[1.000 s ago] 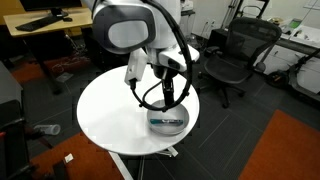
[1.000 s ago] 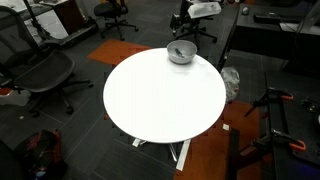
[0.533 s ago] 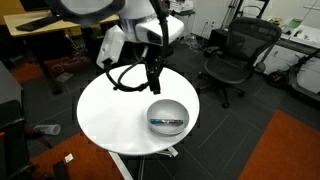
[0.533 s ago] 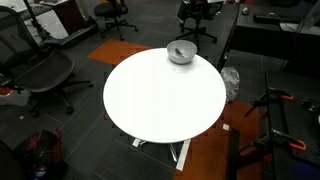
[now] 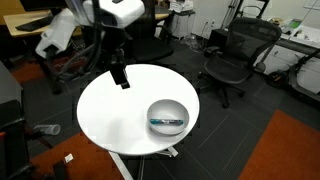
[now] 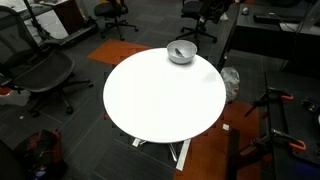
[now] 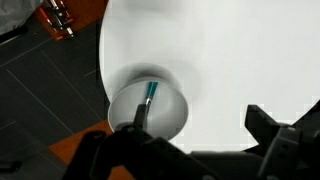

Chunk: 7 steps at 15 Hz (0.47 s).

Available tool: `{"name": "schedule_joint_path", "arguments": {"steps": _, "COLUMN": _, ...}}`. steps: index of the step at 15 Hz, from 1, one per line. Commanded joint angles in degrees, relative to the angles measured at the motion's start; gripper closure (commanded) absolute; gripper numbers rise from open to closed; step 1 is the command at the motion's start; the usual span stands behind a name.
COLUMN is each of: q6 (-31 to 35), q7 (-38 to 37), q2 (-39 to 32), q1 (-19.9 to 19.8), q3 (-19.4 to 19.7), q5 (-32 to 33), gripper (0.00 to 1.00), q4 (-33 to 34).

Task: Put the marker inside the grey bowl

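The grey bowl (image 5: 172,106) stands near the edge of the round white table (image 5: 115,115). The marker (image 5: 166,123), dark with a teal end, lies inside it. In an exterior view the bowl (image 6: 175,57) sits at the table's far edge with a dark stick in it. My gripper (image 5: 121,77) hangs above the table's far left part, well away from the bowl. In the wrist view its jaws (image 7: 200,125) are spread wide and empty, with the bowl (image 7: 172,112) and the marker (image 7: 150,93) beyond the left finger.
Black office chairs (image 5: 232,55) stand behind the table, and one stands beside it (image 6: 45,75). Desks (image 5: 40,22) line the back. An orange carpet patch (image 5: 285,150) lies on the dark floor. Stands and cables (image 6: 275,110) are close to the table.
The arm has risen from over the bowl and swung away across the table, with the jaws empty. The marker stays in the bowl.
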<state>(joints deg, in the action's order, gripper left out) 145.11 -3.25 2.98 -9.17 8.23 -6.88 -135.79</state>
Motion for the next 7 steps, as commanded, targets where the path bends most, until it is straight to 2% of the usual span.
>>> {"name": "schedule_joint_path", "arguments": {"steps": 1, "q6": -2.0, "q7": 3.2, "q2": 8.2, "q1": 0.7, "q3": 0.1, "q5": -0.5, "gripper": 0.00, "q4": -6.9}}
{"name": "schedule_joint_path", "arguments": {"steps": 2, "q6": -2.5, "q7": 3.6, "q2": 9.4, "q1": 0.9, "q3": 0.1, "q5": -0.7, "gripper": 0.00, "q4": -7.9}}
{"name": "schedule_joint_path", "arguments": {"steps": 3, "q6": -0.8, "q7": 1.7, "q2": 4.8, "q1": 0.6, "q3": 0.2, "q5": 0.1, "gripper": 0.00, "q4": -4.5}}
{"name": "schedule_joint_path", "arguments": {"steps": 7, "q6": -1.0, "q7": 1.9, "q2": 7.8, "q1": 0.9, "q3": 0.1, "q5": 0.1, "gripper": 0.00, "q4": -7.1}}
